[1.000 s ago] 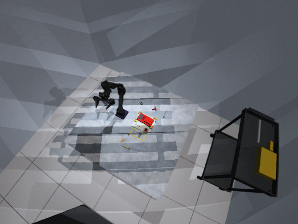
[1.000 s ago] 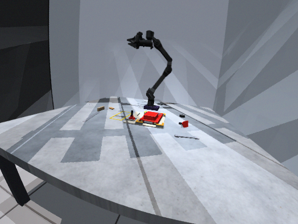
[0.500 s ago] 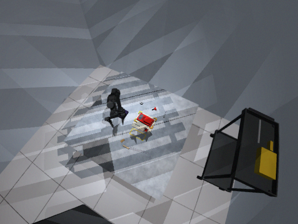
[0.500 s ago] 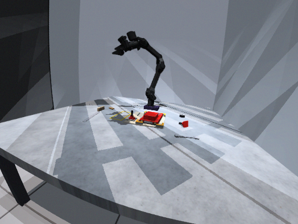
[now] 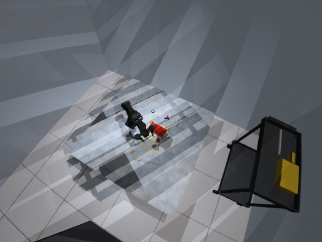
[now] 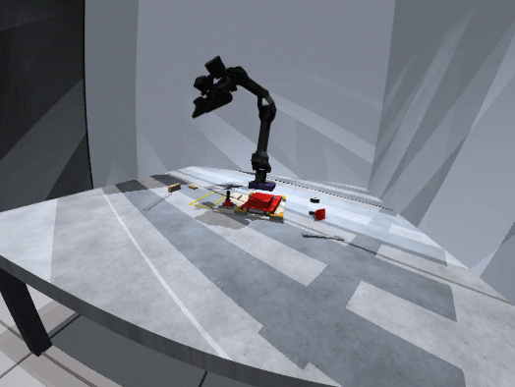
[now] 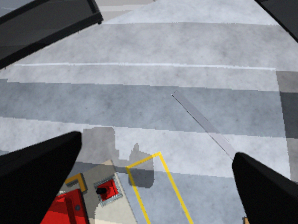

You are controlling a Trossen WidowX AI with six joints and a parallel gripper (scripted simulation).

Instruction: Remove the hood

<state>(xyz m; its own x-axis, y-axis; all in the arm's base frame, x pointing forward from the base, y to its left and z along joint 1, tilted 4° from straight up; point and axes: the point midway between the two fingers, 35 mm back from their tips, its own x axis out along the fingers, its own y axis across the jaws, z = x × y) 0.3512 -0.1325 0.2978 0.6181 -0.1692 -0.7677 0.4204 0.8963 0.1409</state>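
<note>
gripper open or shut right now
Open. In the wrist view the gripper has its two dark fingers at opposite edges, nothing between them, high above the toy car.

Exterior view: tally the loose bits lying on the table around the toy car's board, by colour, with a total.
Tan blocks: 2
Red piece: 1
Small black-and-white round part: 1
Thin grey strips: 2
Total: 6
Not counted: the red toy car on its board and the open gripper held high above.
</note>
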